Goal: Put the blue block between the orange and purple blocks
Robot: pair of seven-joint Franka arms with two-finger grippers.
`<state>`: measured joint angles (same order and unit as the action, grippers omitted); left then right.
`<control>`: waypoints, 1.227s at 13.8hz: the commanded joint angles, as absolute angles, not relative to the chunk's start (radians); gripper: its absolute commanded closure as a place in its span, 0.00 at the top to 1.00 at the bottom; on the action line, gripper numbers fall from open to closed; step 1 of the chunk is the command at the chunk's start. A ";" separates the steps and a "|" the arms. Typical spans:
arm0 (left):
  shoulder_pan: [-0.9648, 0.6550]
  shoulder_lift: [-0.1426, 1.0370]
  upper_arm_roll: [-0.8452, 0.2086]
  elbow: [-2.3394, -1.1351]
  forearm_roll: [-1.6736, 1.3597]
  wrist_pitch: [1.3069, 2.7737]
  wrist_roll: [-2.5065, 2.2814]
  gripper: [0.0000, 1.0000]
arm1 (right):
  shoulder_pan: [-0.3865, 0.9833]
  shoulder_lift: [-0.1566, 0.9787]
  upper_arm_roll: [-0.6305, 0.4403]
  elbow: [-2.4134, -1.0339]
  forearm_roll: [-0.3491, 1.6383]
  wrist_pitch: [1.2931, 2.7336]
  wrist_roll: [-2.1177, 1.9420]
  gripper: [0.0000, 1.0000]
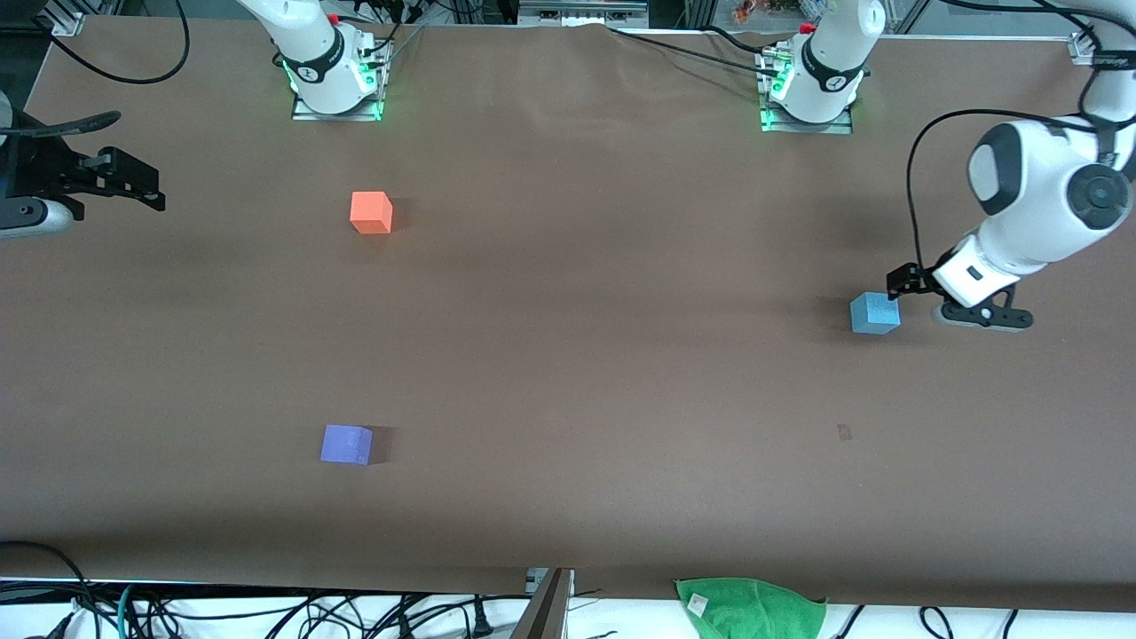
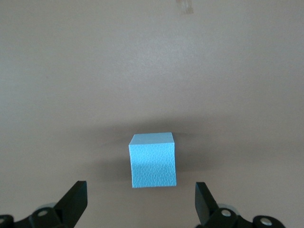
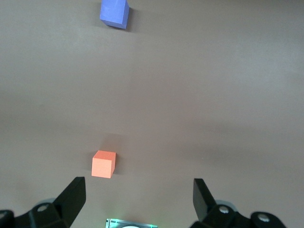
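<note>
The light blue block (image 1: pixel 875 312) (image 2: pixel 152 159) sits on the brown table near the left arm's end. My left gripper (image 1: pixel 963 306) (image 2: pixel 141 199) is well above the table beside it, toward that end, open and empty, with the cube below its fingertips and touching neither. The orange block (image 1: pixel 371 213) (image 3: pixel 103 164) lies near the right arm's base. The purple block (image 1: pixel 346 444) (image 3: pixel 114 13) lies nearer the front camera, roughly in line with the orange one. My right gripper (image 1: pixel 133 169) (image 3: pixel 138 194) waits open and empty at the right arm's end of the table.
The arm bases (image 1: pixel 335 80) (image 1: pixel 812 89) stand along the table's back edge. A green cloth (image 1: pixel 750 608) hangs at the front edge, with cables (image 1: pixel 266 612) below the edge. A wide stretch of bare table (image 1: pixel 603 337) separates the blue block from the other two.
</note>
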<state>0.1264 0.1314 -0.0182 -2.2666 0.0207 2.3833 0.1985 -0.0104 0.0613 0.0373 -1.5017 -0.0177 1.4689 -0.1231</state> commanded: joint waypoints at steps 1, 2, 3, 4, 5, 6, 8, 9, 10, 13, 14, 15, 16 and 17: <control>0.127 0.159 -0.023 -2.322 0.018 2.480 0.221 1.00 | -0.006 0.061 0.040 -1.489 -0.008 1.468 -0.137 1.00; 0.127 0.179 -0.023 -2.322 0.017 2.485 0.219 1.00 | -0.003 0.061 0.040 -1.489 -0.008 1.468 -0.137 1.00; 0.127 0.192 -0.025 -2.322 0.017 2.509 0.219 1.00 | -0.003 0.061 0.040 -1.489 -0.008 1.468 -0.135 1.00; 0.127 0.211 -0.025 -2.322 0.017 2.528 0.219 1.00 | -0.003 0.061 0.040 -1.489 -0.006 1.468 -0.137 1.00; 0.126 0.234 -0.025 -2.322 0.018 2.560 0.219 1.00 | -0.002 0.061 0.040 -1.489 -0.008 1.468 -0.137 1.00; 0.124 0.259 -0.025 -2.322 0.017 2.597 0.219 1.00 | 0.005 0.061 0.040 -1.489 -0.008 1.468 -0.135 1.00; 0.124 0.291 -0.025 -2.322 0.018 2.634 0.219 1.00 | 0.005 0.061 0.040 -1.489 -0.006 1.468 -0.135 1.00; 0.124 0.304 -0.025 -2.322 0.017 2.638 0.219 1.00 | 0.005 0.061 0.040 -1.489 -0.006 1.468 -0.135 1.00; 0.124 0.311 -0.025 -2.322 0.017 2.640 0.219 1.00 | 0.005 0.061 0.040 -1.489 -0.006 1.468 -0.135 1.00; 0.126 0.328 -0.025 -2.322 0.017 2.642 0.218 0.84 | 0.006 0.061 0.040 -1.489 -0.006 1.468 -0.135 1.00; 0.127 0.331 -0.025 -2.322 0.017 2.642 0.218 0.60 | 0.006 0.061 0.040 -1.489 -0.006 1.468 -0.135 1.00; 0.127 0.333 -0.025 -2.321 0.015 2.642 0.218 0.43 | 0.008 0.061 0.040 -1.489 -0.006 1.468 -0.135 1.00; 0.129 0.336 -0.025 -2.319 0.015 2.642 0.216 0.35 | 0.008 0.061 0.040 -1.489 -0.006 1.468 -0.135 1.00; 0.129 0.336 -0.025 -2.319 0.015 2.640 0.216 0.29 | 0.008 0.061 0.040 -1.489 -0.006 1.468 -0.135 1.00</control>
